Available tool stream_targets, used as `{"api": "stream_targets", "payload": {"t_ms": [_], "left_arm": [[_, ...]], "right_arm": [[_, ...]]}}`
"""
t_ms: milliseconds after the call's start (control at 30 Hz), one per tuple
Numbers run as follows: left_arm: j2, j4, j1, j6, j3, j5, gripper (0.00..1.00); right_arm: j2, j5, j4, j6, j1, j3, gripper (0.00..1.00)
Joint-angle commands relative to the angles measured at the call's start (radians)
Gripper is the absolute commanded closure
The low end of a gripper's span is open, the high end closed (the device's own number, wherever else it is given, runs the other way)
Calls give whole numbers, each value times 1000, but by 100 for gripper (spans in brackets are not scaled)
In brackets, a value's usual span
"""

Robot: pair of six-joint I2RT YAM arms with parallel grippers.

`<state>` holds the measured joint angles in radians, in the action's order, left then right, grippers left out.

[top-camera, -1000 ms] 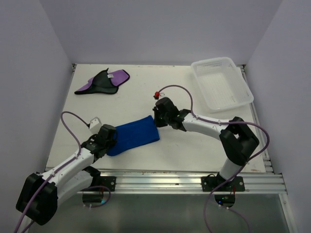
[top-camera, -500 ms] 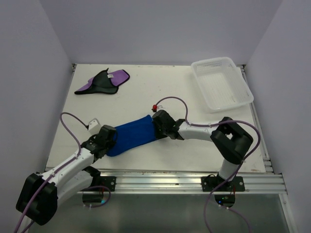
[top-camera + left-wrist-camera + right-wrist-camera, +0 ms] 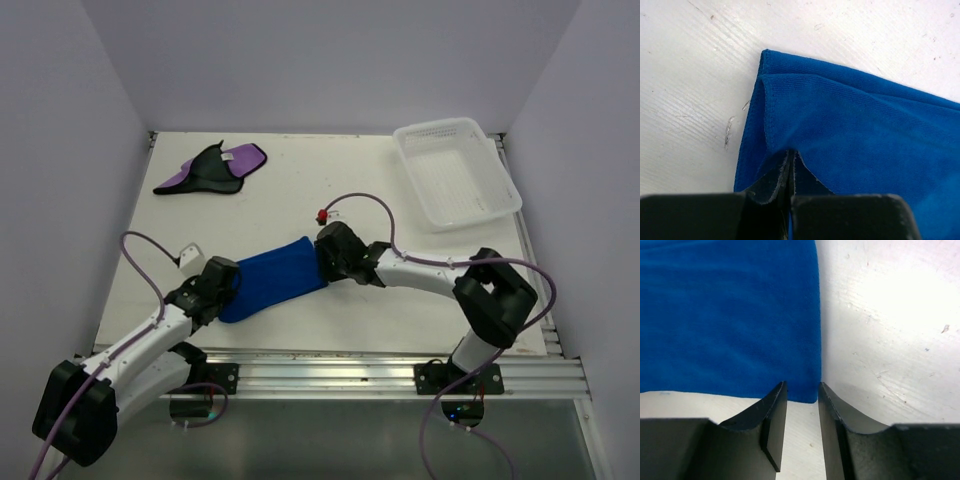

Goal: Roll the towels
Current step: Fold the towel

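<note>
The blue towel [image 3: 272,277] lies as a folded strip across the near middle of the table. My left gripper [image 3: 230,290] is shut on the towel's left end; in the left wrist view its tips [image 3: 791,156] pinch a fold of the blue cloth [image 3: 860,125]. My right gripper [image 3: 323,264] is at the towel's right end, low over the table. In the right wrist view it [image 3: 802,386] is narrowly open and holds nothing, with the towel's near right corner [image 3: 730,320] just ahead of the gap. The purple towel [image 3: 216,168], black side partly up with a white tag, lies crumpled at the far left.
A white mesh basket [image 3: 497,203] stands at the far right of the table. A small red piece [image 3: 322,217] on the right arm's cable hangs just beyond the blue towel. A metal rail [image 3: 400,372] runs along the near edge by the arm bases.
My right gripper shifted a little toward the near side at the blue towel's right end, then began to open. The left gripper stayed shut on the left end.
</note>
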<state>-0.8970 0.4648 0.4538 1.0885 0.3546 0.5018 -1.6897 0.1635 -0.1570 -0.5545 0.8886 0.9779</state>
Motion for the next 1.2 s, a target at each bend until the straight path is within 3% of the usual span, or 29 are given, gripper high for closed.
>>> {"api": "stream_targets", "payload": {"t_ms": [0,167,433,1167], "left_arm": [[7,6,0,-7,53,38,100],[-17,8,0,-19,76,41,100],[4,28,0,-53,113,44,100],[70,84,0,-128,208,61,97]], "right_arm": [[100,34,-32,24,-7,68,63],[67,18,-62,27,-45,140,59],[-128,-97,-38,16,-83,260,59],[-203,-44,-16,4,-92,208,53]]}}
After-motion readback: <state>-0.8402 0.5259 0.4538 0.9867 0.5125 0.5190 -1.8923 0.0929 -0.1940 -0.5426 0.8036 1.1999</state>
